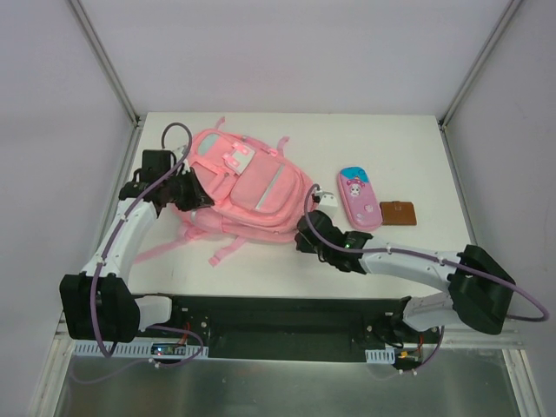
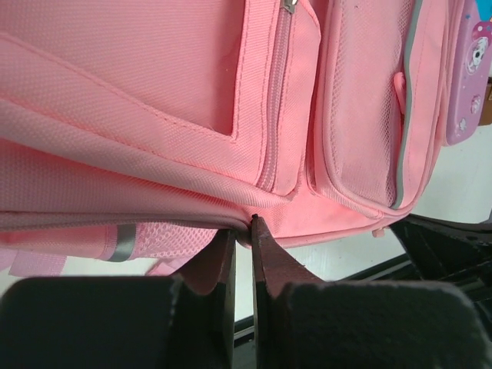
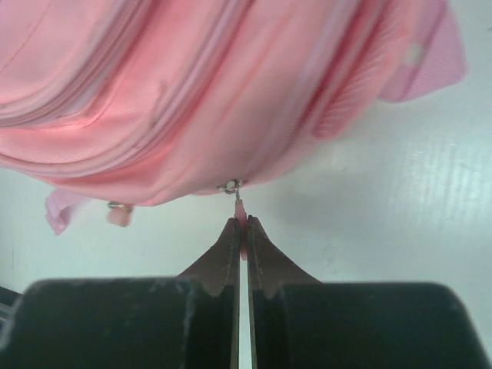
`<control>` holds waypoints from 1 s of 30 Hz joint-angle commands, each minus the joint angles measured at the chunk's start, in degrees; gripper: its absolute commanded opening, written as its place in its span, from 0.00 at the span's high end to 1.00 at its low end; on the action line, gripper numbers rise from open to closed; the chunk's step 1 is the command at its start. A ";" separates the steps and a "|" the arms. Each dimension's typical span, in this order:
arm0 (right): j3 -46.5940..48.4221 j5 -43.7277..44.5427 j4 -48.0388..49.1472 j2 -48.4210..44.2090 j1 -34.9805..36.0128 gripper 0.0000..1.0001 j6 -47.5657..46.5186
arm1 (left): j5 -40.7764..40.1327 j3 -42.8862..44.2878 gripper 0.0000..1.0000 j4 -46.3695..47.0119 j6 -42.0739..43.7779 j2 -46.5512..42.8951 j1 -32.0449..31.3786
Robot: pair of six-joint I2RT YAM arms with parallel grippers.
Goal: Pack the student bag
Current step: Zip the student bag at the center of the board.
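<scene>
The large pink student bag (image 1: 248, 187) lies flat in the middle of the table, front pockets up, straps trailing toward the near edge. My left gripper (image 1: 201, 198) is at its left side, shut on a fold of the bag's fabric edge (image 2: 244, 237). My right gripper (image 1: 304, 236) is at the bag's near right corner, shut on a small pink zip pull (image 3: 241, 215) that hangs from a metal ring on the bag (image 3: 192, 92). A second zip pull (image 3: 117, 213) hangs free to the left.
A small pink and blue cartoon pencil case (image 1: 359, 197) lies right of the bag, also seen in the left wrist view (image 2: 469, 77). A brown wallet (image 1: 398, 213) lies beside it. The small white thing between bag and case is part of my right arm. Walls enclose the table.
</scene>
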 commanded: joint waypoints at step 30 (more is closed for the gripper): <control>-3.20 -5.46 0.92 -5.83 -1.94 1.00 -12.54 | -14.81 -23.41 0.01 10.71 -31.07 -29.65 -26.03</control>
